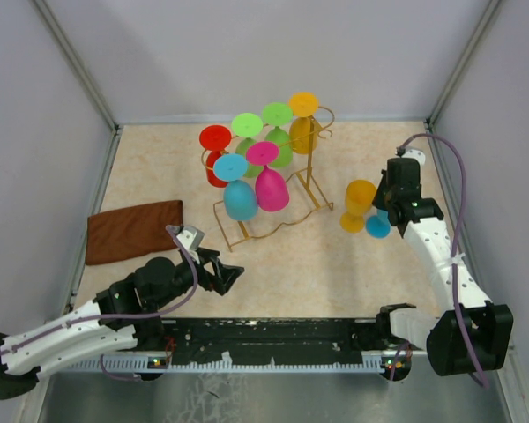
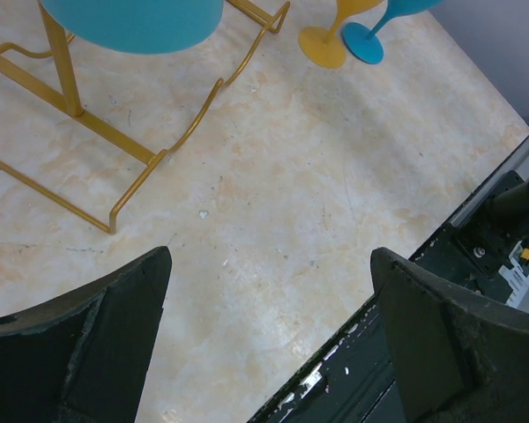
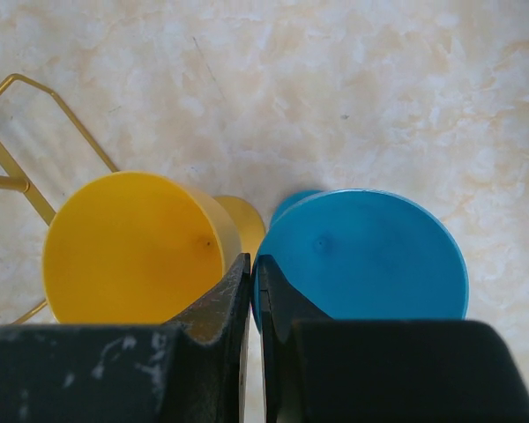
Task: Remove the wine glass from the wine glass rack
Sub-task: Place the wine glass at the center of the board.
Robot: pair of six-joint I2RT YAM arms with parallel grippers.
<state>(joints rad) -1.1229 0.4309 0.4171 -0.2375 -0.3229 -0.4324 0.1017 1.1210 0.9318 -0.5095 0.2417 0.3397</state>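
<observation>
The gold wine glass rack [image 1: 310, 181] stands mid-table with several coloured wine glasses hanging upside down from it; its wavy wire base [image 2: 70, 101] and a cyan bowl [image 2: 132, 18] show in the left wrist view. Right of the rack, a yellow wine glass [image 1: 360, 203] and a blue wine glass [image 1: 378, 226] stand upright on the table, almost touching. My right gripper [image 3: 254, 263] is shut on the near rim of the blue wine glass [image 3: 361, 256], one finger inside the bowl, the other between it and the yellow glass [image 3: 132, 247]. My left gripper [image 1: 234, 275] hangs open and empty well above the table [image 2: 269, 256].
A brown cloth [image 1: 132, 231] lies at the left side of the table. The black rail [image 1: 273, 333] with the arm bases runs along the near edge. Grey walls close in the back and both sides. A corner of the rack's wire base [image 3: 18, 106] lies left of the yellow glass.
</observation>
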